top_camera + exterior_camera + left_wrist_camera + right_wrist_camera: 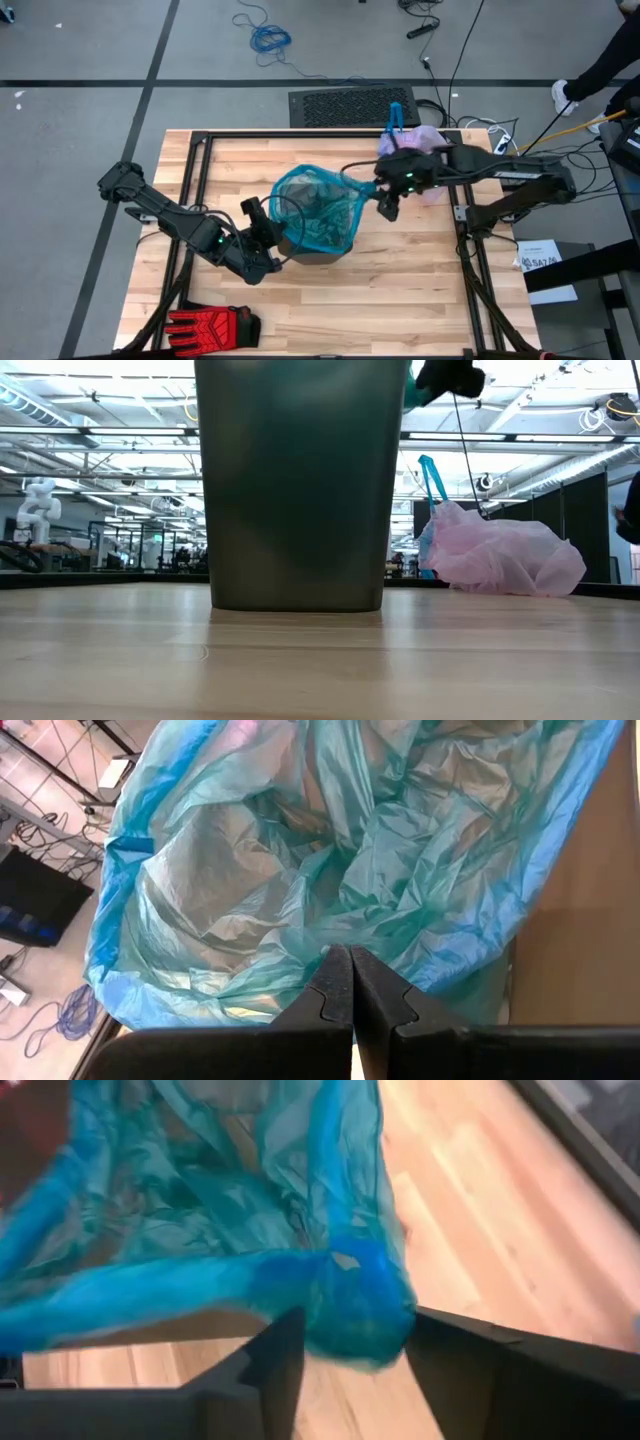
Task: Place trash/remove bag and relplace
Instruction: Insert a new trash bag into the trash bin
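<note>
Right, the right pincer (345, 1355) sits w/ its two dark fingers parted, a bunched blue-teal fold of the teal-green bag (318, 208) lying in the gap; can't tell whether the fingers actually press it or it just hangs there. In the high view this pincer (385, 203) is at the bag's right edge, near the worktop (400, 290) centre.

Left pincer (351, 982) is fully closed, fingertips together, right up against the crinkled teal film; whether any plastic is pinched betw. them is hidden. From above it (262, 228) is at the bag's left edge.

The teal-green bag is thin, see-thru, heavily creased, w/ a brighter blue rim, spread open over the dark bin (300, 485). The bin's top is cut off in the low view, and from above the bag covers nearly all of it, so the inside is hard to make out.

The lilac-pink bag (505, 557) lies slumped on the worktop at the back right, blue tie sticking up, well apart from the bin; contents not visible.

A red-and-black glove (210, 326) lies at the front left edge.
</note>
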{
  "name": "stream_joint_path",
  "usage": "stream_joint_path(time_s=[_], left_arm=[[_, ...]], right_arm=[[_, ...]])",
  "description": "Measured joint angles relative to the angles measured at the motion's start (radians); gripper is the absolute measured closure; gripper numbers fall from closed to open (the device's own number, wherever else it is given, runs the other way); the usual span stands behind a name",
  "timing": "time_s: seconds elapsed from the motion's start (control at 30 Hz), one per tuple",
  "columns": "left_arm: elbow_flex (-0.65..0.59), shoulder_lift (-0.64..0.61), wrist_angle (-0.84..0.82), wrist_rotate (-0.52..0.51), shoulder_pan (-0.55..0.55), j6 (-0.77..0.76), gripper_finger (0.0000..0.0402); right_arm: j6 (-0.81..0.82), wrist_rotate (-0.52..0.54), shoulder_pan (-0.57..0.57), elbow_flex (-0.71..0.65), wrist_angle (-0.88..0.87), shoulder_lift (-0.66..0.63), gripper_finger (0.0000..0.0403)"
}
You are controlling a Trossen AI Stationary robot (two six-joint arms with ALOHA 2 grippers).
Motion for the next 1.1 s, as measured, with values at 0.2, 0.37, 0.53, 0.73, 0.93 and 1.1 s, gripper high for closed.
stream_joint_path(time_s=[0.2, 0.37, 0.53, 0.73, 0.93, 1.1], left_arm=[[0.0, 0.0, 0.0, 0.001, 0.0, 0.001, 0.0402], [0.0, 0.0, 0.0, 0.001, 0.0, 0.001, 0.0402], [0.0, 0.0, 0.004, 0.001, 0.0, 0.001, 0.0402], [0.0, 0.0, 0.004, 0.001, 0.0, 0.001, 0.0402], [0.0, 0.0, 0.004, 0.002, 0.0, 0.004, 0.0402], [0.0, 0.0, 0.004, 0.002, -0.006, 0.002, 0.0402]], right_arm=[[-0.067, 0.057, 0.001, 0.0, 0.001, -0.1, 0.0218], [-0.102, 0.055, 0.022, 0.001, 0.127, -0.117, 0.0241], [-0.231, 0.052, 0.082, 0.001, 0.296, -0.005, 0.0329], [-0.301, 0.158, 0.063, 0.0, 0.351, 0.136, 0.0395], [-0.276, 0.168, -0.018, 0.0, 0.347, 0.171, 0.0402], [-0.249, 0.185, -0.095, 0.0, 0.315, 0.17, 0.0403]])
